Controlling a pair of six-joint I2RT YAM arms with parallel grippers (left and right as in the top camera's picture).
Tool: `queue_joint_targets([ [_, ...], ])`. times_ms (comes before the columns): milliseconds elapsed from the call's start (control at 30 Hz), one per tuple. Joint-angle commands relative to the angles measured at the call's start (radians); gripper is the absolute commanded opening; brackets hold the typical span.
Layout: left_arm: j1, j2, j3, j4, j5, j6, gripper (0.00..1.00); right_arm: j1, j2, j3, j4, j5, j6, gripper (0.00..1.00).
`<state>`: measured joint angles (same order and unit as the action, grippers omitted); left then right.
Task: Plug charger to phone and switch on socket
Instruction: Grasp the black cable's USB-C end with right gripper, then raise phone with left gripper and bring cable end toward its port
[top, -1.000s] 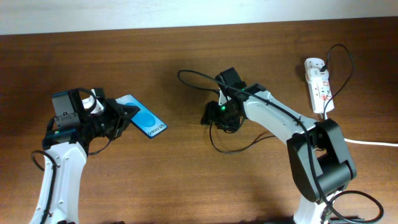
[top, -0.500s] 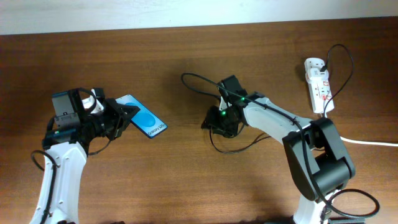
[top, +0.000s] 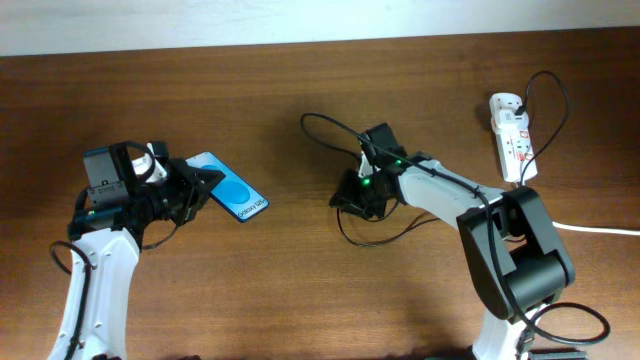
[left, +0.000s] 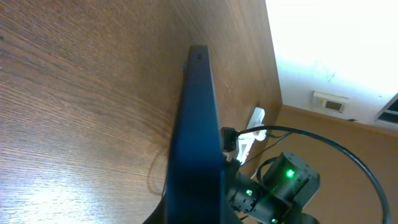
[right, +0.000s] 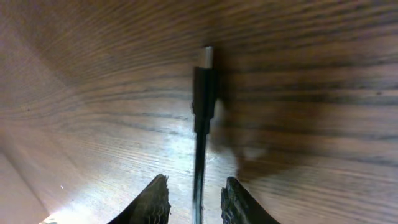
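The phone (top: 233, 187), black-edged with a cyan-blue screen, is held tilted above the table at the left by my left gripper (top: 198, 186), which is shut on its near end. In the left wrist view the phone (left: 199, 118) shows edge-on. The charger (top: 335, 128), a thin black cable, loops across the table's middle. My right gripper (top: 353, 198) is low over it. In the right wrist view the open fingers (right: 196, 198) straddle the cable, and its connector tip (right: 205, 78) lies on the wood just ahead. The white socket (top: 510, 135) lies at the far right.
A thick white cord (top: 600, 230) runs from the right edge towards the socket. A slack loop of black cable (top: 372, 238) lies in front of my right gripper. The brown wooden table (top: 300, 290) meets a white wall at the back.
My right gripper has lowered slightly, and the cable's far loop has moved right. The left arm and phone have not moved.
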<state>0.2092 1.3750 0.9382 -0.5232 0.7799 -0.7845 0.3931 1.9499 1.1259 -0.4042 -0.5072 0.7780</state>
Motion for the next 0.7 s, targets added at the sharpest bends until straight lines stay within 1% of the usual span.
queue_joint_targets([
  [0,0.003,0.001,0.003,0.005,0.040,0.016,0.00,-0.003,0.006,-0.027,0.017,-0.032,0.002,0.30],
  [67,0.003,0.001,0.003,0.005,0.040,0.016,0.00,-0.003,0.006,-0.027,0.017,-0.032,0.008,0.24],
  [100,0.003,0.001,0.003,0.005,0.040,0.016,0.00,-0.003,0.006,-0.027,0.017,-0.032,0.010,0.19],
  [333,0.003,0.002,0.003,0.005,0.041,0.016,0.00,-0.003,0.006,-0.027,0.018,-0.035,0.009,0.04],
  [433,0.003,0.001,0.003,0.005,0.044,0.017,0.00,-0.003,0.005,-0.027,0.020,-0.035,0.003,0.04],
  [500,0.003,0.001,0.003,0.005,0.053,0.030,0.00,-0.003,0.002,-0.027,0.020,-0.042,-0.049,0.04],
  [600,0.003,0.001,0.003,0.010,0.105,0.108,0.00,-0.003,-0.033,-0.027,0.020,-0.148,-0.180,0.04],
  [667,0.003,0.002,0.003,0.046,0.200,0.205,0.00,-0.003,-0.072,-0.027,0.018,-0.230,-0.264,0.04],
])
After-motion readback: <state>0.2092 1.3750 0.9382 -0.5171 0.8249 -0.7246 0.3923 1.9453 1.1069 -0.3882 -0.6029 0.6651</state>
